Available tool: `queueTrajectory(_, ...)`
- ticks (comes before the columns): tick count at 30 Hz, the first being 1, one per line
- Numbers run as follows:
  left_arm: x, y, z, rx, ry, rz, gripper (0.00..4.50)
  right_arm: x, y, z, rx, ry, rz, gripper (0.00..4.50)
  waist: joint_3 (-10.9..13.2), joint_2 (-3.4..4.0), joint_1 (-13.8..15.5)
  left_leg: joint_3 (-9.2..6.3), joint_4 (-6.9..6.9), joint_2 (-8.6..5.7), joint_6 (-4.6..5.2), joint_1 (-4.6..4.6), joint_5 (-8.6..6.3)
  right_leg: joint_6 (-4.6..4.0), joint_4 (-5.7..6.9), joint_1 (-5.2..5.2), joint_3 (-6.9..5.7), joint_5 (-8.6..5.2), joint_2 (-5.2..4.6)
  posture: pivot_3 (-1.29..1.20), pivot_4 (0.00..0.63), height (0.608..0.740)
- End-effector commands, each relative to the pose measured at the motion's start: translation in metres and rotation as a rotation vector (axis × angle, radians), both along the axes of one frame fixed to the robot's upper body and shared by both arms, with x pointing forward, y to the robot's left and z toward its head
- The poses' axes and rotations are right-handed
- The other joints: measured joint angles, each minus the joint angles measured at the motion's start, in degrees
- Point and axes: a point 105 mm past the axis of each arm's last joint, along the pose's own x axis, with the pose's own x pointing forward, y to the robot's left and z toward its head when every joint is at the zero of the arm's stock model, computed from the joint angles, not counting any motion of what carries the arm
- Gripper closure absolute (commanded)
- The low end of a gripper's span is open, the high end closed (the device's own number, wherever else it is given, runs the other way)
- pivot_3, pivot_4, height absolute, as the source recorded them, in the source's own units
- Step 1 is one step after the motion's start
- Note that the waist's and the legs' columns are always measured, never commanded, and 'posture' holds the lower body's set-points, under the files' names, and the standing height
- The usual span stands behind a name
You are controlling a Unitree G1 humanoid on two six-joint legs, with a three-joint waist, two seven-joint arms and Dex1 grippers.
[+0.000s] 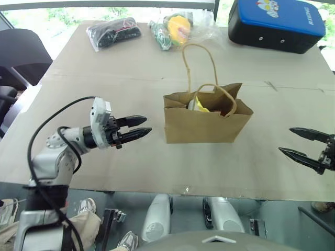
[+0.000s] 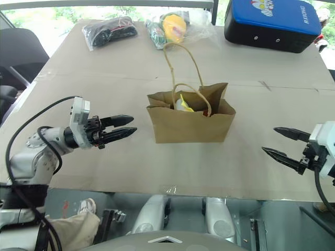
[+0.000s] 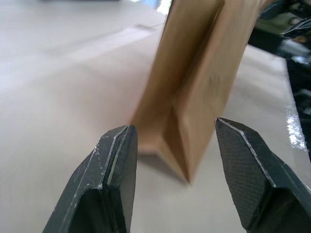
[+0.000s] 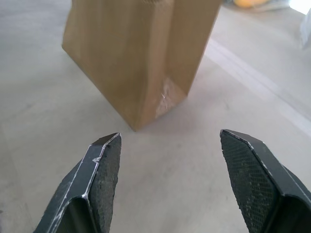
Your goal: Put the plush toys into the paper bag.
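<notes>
The brown paper bag (image 1: 207,124) stands upright in the middle of the table, its two cord handles raised. A white plush toy with a yellow crest (image 1: 200,106) peeks out of its open mouth. My left gripper (image 1: 148,125) hovers just left of the bag, pointing at its side. It is open and empty, and the bag's edge (image 3: 194,92) shows between its fingers in the left wrist view. My right gripper (image 1: 286,139) is open and empty too. It sits well to the right of the bag, facing the bag (image 4: 136,58).
At the back of the table lie a black item in clear plastic (image 1: 112,32), a yellow-green toy in clear plastic (image 1: 175,29) and a blue-and-black case (image 1: 277,23). A dark chair (image 1: 21,55) stands off the table's left side. The table's front edge (image 1: 183,191) runs nearer to me than both grippers.
</notes>
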Motion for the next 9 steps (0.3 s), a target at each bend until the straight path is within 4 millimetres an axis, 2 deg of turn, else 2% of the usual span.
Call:
queueTrajectory(1, -0.023, -0.001, 0.015, -0.010, -0.016, 0.047, 1.69, -0.003, -0.012, 0.006, -0.025, -0.027, -0.011, 1.44, 0.00, 0.00, 0.16, 0.00, 0.00, 0.00, 0.00, 0.00, 0.00, 0.00, 0.00, 0.00, 0.00, 0.00, 0.00, 0.00, 0.150, 0.740)
queueTrajectory(4, -0.044, 0.002, 0.004, 0.005, 0.023, 0.103, 1.69, -0.006, -0.017, 0.005, -0.028, -0.008, -0.011, 1.44, -0.01, 0.02, 0.10, 0.06, -0.02, 0.01, 0.00, 0.05, 0.00, -0.01, -0.01, 0.01, 0.04, -0.01, 0.00, 0.00, 0.150, 0.740)
queueTrajectory(9, -0.053, 0.006, -0.011, 0.026, 0.040, 0.191, 1.69, -0.004, -0.016, -0.002, -0.026, 0.017, 0.002, 1.44, -0.02, 0.03, 0.23, 0.07, -0.02, 0.03, 0.00, 0.09, 0.00, -0.04, 0.00, 0.02, 0.06, -0.02, 0.04, 0.00, 0.150, 0.740)
